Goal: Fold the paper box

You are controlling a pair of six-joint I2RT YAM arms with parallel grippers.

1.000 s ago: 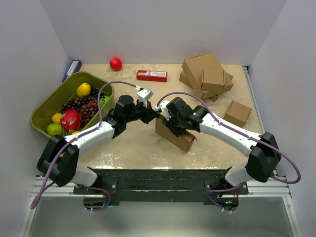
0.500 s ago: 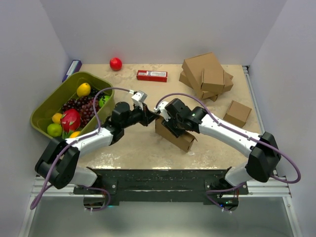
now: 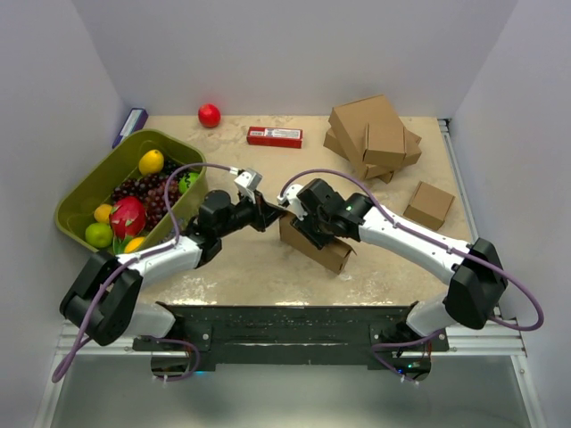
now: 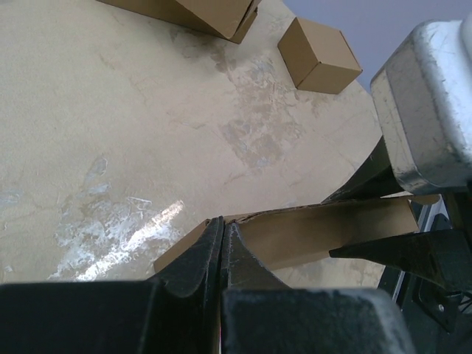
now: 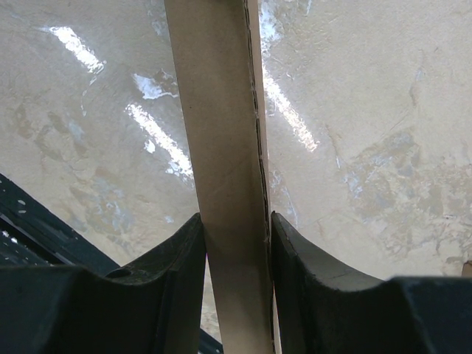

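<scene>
Clamping the paper box [image 3: 328,254] edgewise is your right hand [image 5: 234,225]; your left hand [image 4: 221,234] touches its corner, fully closed.

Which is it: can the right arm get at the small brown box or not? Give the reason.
Probably not yet. The right gripper is shut on the paper box and would have to let go first. Otherwise the small brown box lies near its forearm, across bare table.

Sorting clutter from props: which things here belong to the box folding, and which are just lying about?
Job: paper box; right tool, clamped on it; left tool, shut at its end.
Lying about: stacked boxes, small box, red packet, red ball, fruit bin.
</scene>
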